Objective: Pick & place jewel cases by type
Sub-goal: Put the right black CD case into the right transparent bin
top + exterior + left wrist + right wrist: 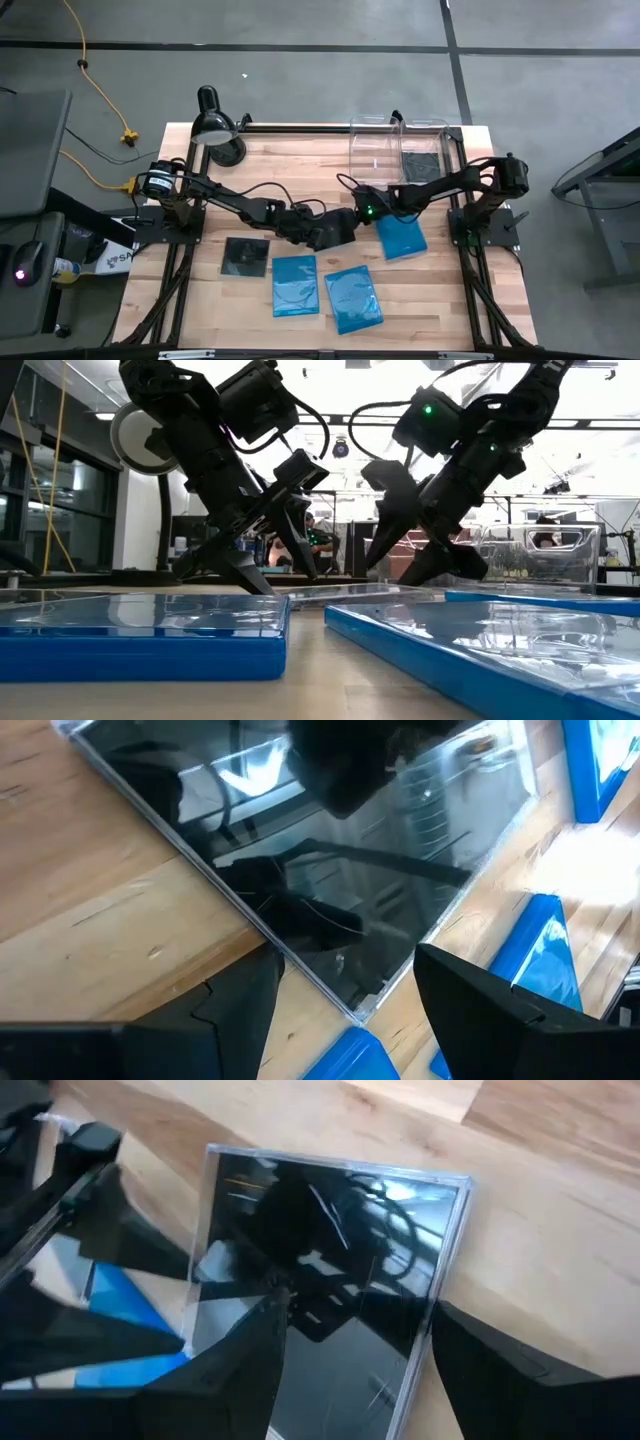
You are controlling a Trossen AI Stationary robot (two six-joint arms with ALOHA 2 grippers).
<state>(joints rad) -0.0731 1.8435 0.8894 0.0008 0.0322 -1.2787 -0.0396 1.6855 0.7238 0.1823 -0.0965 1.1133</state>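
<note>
Basically both the left gripper (345,985) and right gripper (355,1355) stand apart over one black jewel case (335,1250): likely light, stiff, slippery, brittle, so pinch opposite edges.

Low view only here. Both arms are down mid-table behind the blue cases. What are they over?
Observer: A glossy black square plastic jewel case, flat on the wooden table. The left gripper and right gripper both straddle it, jaws open.
Operator: Any black ones binned?
Observer: One. A second black case lies in the clear plastic bin nearer the right arm.
Operator: The third?
Observer: The third black case lies loose on the left arm's side, beside a bright blue rectangular plastic case.
</note>
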